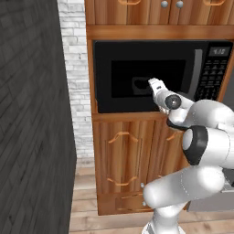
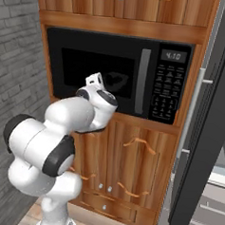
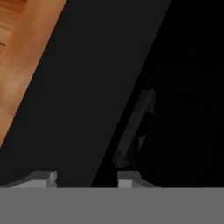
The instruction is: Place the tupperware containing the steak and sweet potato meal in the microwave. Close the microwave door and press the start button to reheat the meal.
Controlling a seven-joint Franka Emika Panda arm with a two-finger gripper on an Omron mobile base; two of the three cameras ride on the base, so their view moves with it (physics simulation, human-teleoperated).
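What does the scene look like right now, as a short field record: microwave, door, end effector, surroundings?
microwave: wide black oven set in wooden cabinetry, clock display lit
door: black panel with dark glass window, shut; grey vertical bar handle beside the keypad
end effector: raised close to the door window, nothing seen between its fingertips; open
surroundings: wooden cupboard doors below the microwave, tall dark fridge door to its right, grey brick wall at left

Base views from behind arm, left and right, sharing microwave (image 1: 155,75); hand view pressed close against microwave door (image 3: 87,87).
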